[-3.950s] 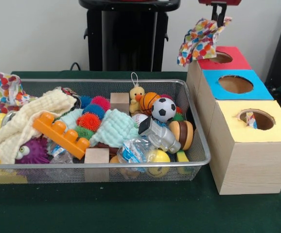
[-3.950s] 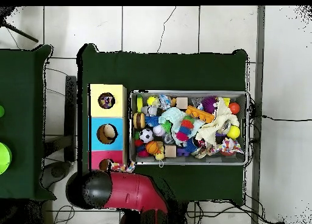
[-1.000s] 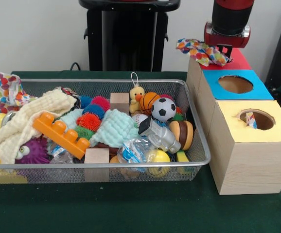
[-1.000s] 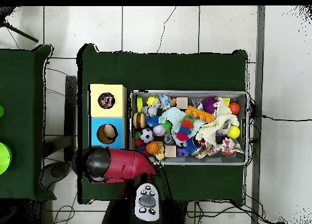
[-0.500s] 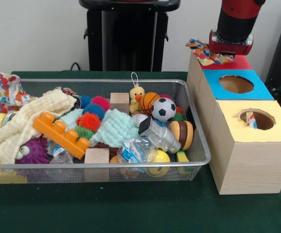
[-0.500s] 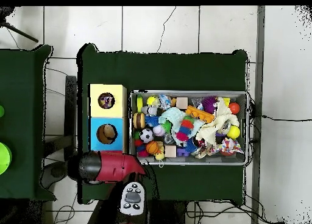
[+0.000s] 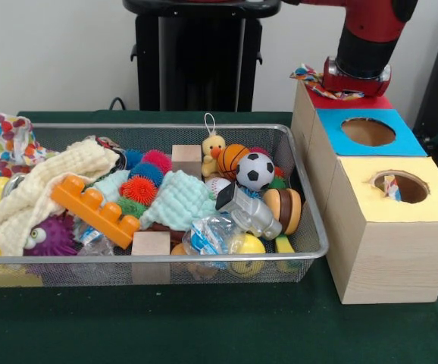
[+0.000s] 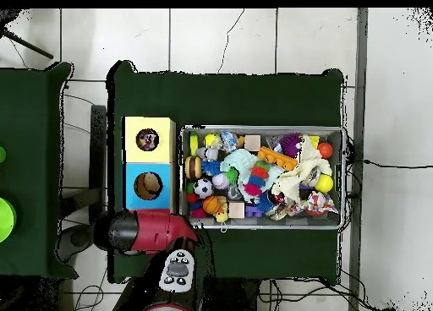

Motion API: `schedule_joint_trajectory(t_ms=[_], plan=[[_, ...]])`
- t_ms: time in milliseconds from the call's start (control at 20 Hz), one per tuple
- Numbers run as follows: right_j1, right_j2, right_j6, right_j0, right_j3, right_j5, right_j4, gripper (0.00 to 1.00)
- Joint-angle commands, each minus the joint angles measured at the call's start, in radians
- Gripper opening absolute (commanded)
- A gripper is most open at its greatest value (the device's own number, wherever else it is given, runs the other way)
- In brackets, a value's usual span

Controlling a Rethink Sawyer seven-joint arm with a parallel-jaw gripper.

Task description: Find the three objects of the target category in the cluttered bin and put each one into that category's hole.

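Three wooden boxes stand in a row right of the bin, topped red, blue and yellow, each with a round hole. My gripper is pressed down over the red box's hole, and only its red wrist shows. A polka-dot cloth sticks out from under it at the box's left edge. In the overhead view the arm covers the red box. A second polka-dot cloth hangs on the bin's left end. A patterned scrap shows inside the yellow box's hole.
The wire bin holds a cream cloth, a mint cloth, an orange block, wooden cubes, spiky balls, a soccer ball, a duck and other toys. Green cloth covers the table.
The arm came down onto the red box and shifted slightly right in the front view. The polka-dot cloth, hanging freely before, is now mostly pushed under the wrist.
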Motion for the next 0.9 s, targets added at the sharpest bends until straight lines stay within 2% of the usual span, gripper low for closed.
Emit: schedule_joint_trajectory(t_ms=[50,450,700,900], plan=[[0.175,0.053,0.151,-0.033,-0.11,-0.179,-0.005,0.0],[0.187,0.049,0.149,-0.035,-0.133,-0.179,-0.004,0.0],[0.192,0.041,0.138,-0.025,-0.136,-0.224,-0.03,0.0],[0.191,0.037,0.133,-0.022,-0.147,-0.196,-0.03,0.0]])
